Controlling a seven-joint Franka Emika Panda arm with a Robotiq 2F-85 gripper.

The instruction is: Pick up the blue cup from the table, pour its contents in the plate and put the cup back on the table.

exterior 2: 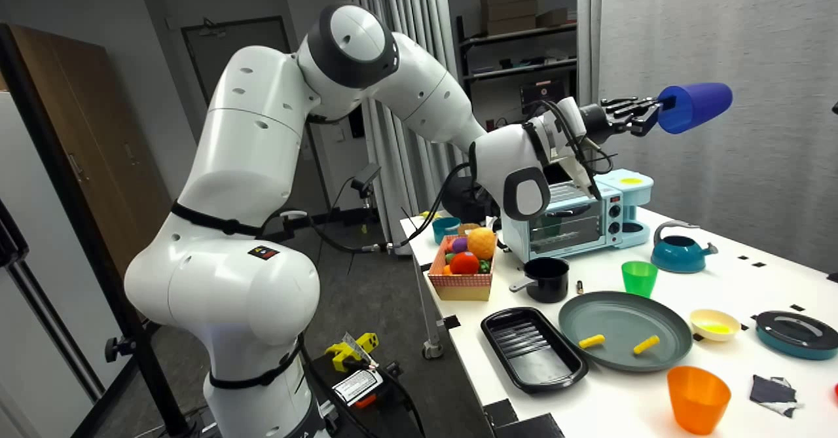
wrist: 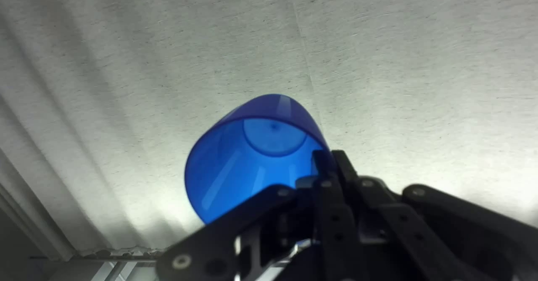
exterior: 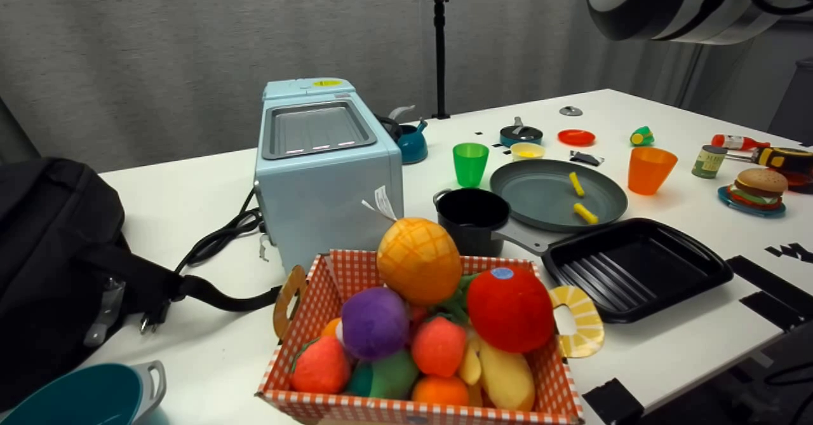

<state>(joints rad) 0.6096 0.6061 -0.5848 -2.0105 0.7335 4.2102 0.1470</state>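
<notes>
While the blue cup (exterior 2: 706,105) hangs tipped on its side, far higher than the table (exterior 2: 625,408), the gripper (wrist: 330,159) is clamped on its wall at the rim. Two yellow pieces (exterior 2: 646,344) lie apart on the plate (exterior 2: 628,320); in an exterior view, the green cup (exterior 2: 639,278) stands on its far side, the orange cup (exterior 2: 698,399) nearer, the black tray (exterior 2: 545,363) left.

Wrist view: gripper (wrist: 333,163) dark, blurred; glare streaks inside the blue cup (wrist: 248,159); curtain (wrist: 138,117) brightest low. In an exterior view: bright desk (exterior 2: 772,287), dim floor (exterior 2: 386,304).
</notes>
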